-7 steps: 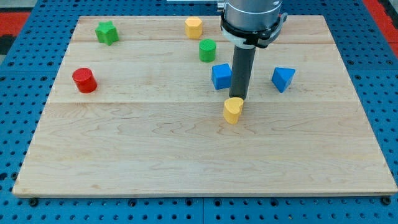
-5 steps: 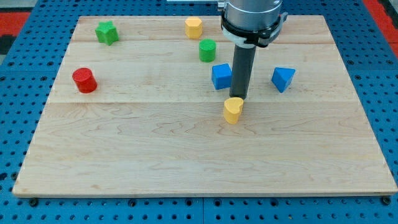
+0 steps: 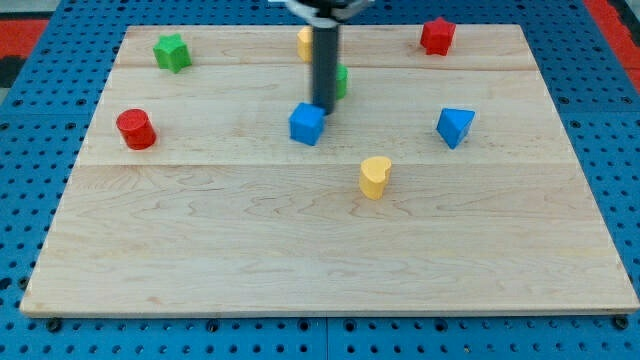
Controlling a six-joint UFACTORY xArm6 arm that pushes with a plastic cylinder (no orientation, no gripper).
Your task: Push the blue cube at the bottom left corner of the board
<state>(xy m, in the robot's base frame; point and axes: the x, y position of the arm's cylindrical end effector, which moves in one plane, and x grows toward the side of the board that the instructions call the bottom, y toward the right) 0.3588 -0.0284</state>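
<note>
The blue cube (image 3: 307, 124) sits near the board's middle, a little above centre. My tip (image 3: 322, 107) is at the cube's upper right edge, touching or nearly touching it. The rod rises from there to the view's top and hides part of the green cylinder (image 3: 341, 81) and the yellow block (image 3: 303, 42) behind it. The board's bottom left corner (image 3: 45, 300) is far from the cube, down and to the view's left.
A yellow heart-shaped block (image 3: 375, 177) lies right of centre. A blue triangular block (image 3: 454, 126) is at the right. A red cylinder (image 3: 135, 129) is at the left, a green star (image 3: 172, 52) at top left, a red star (image 3: 437, 36) at top right.
The rod has moved left and up, from beside the yellow heart to the cube's upper right. The blue cube has shifted left. The red star at top right is now uncovered.
</note>
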